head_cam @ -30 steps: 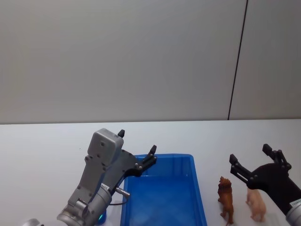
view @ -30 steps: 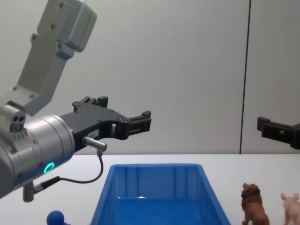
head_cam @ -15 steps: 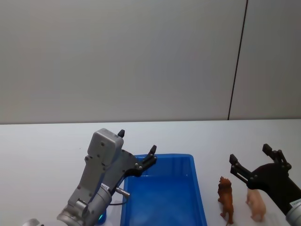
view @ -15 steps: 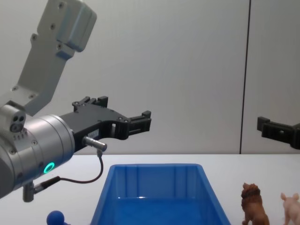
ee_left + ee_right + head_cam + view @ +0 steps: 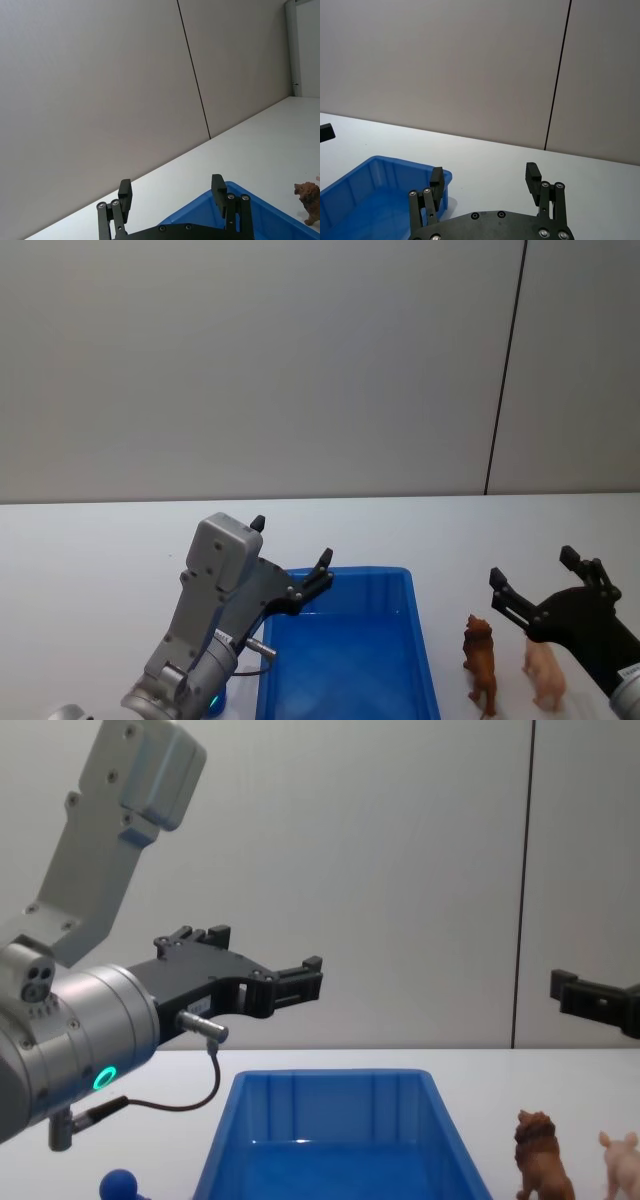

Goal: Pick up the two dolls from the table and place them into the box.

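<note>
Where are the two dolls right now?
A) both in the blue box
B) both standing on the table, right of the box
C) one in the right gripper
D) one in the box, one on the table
B: the brown lion and the pink doll both stand on the table right of the box; the right gripper hangs open above them.

Box: smooth, glossy blue plastic. Table: matt white. Lion: brown plastic, rough mane. Pink doll: smooth plastic. Left gripper and right gripper: matt black.
</note>
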Controlling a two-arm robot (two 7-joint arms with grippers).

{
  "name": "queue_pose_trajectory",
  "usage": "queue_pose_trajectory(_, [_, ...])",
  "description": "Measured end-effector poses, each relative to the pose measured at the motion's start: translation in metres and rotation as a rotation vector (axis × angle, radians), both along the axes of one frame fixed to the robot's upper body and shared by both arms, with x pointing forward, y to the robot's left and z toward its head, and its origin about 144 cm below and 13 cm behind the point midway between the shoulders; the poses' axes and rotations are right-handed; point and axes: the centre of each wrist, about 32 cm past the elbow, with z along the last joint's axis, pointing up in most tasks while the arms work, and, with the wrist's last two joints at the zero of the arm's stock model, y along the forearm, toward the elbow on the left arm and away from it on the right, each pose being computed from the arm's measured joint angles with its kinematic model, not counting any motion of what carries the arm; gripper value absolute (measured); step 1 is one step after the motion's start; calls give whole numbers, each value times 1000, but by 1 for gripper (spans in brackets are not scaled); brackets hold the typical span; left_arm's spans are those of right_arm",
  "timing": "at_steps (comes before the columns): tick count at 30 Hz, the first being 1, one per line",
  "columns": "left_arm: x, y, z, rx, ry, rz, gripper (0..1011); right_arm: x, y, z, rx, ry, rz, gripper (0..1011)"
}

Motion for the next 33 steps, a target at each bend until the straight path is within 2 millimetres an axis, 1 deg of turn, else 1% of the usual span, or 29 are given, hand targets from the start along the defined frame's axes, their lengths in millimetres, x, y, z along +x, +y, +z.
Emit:
queue_pose_trajectory(13, [0, 0, 0, 0, 0, 0, 1002, -2, -10, -4, -8, 57, -49, 1001])
queue_pose_trajectory(23, [0, 0, 0, 0, 0, 0, 1002, -2, -16, -16, -24, 153, -96, 1001])
queue_pose_trajectory(33, [0, 0, 0, 0, 0, 0, 1002, -1, -11, -32, -42, 238, -122, 1001])
